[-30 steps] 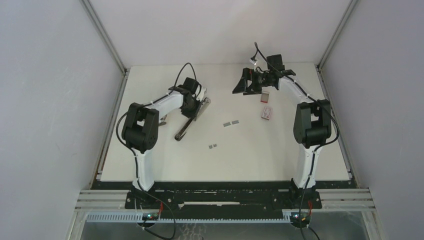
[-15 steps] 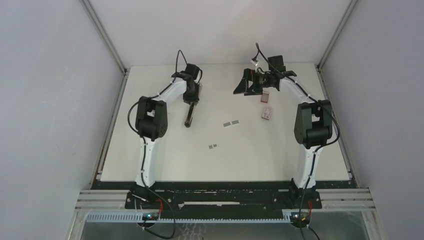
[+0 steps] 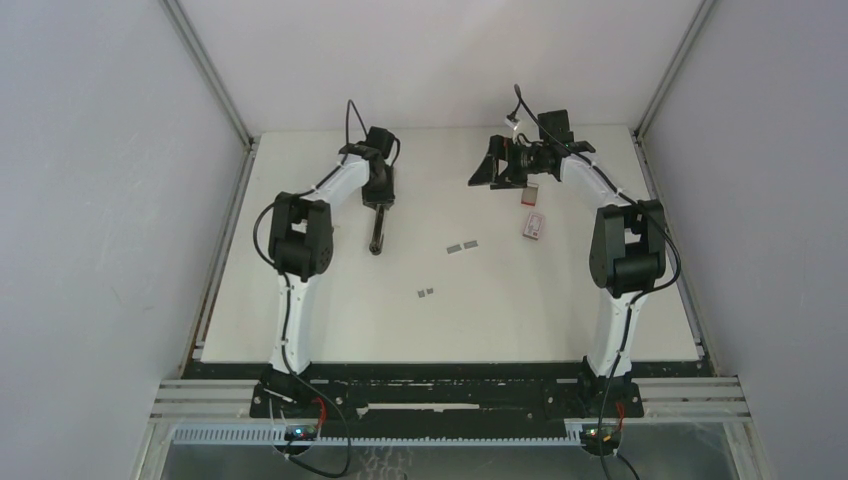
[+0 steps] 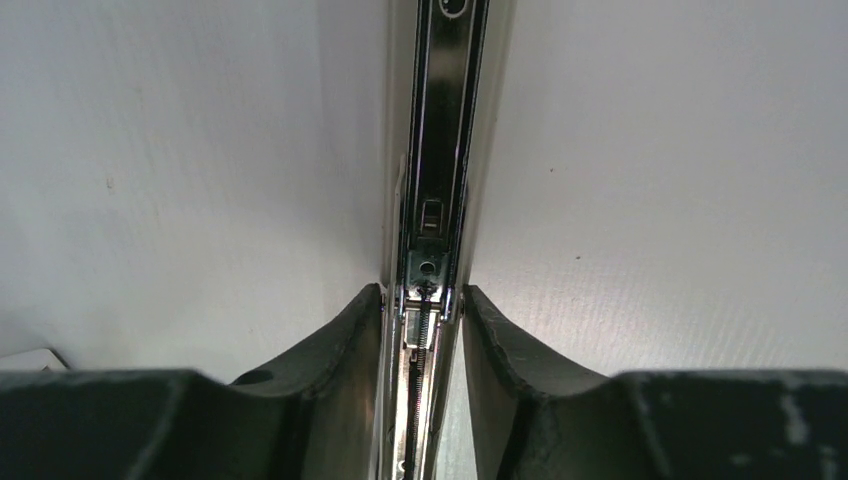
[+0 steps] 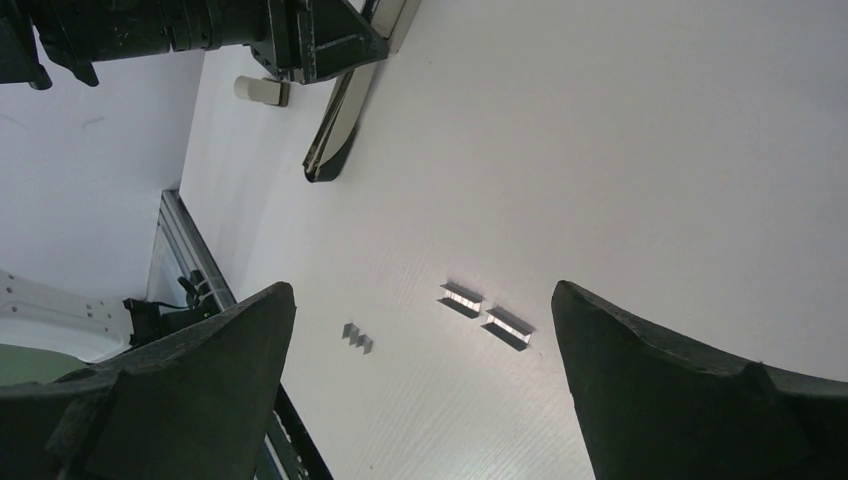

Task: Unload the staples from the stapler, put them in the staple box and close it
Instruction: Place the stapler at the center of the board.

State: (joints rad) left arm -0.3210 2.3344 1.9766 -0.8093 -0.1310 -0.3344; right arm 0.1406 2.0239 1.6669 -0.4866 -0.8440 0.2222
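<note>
Left claw (image 4: 424, 300) stretched forward, clamped on stapler (image 4: 440, 150), right claw (image 5: 422, 295) hovering, spread wide

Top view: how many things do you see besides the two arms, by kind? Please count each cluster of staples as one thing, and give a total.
stapler: 1
red-and-white boxes: 2
clusters of staples: 2
Total: 5
</note>
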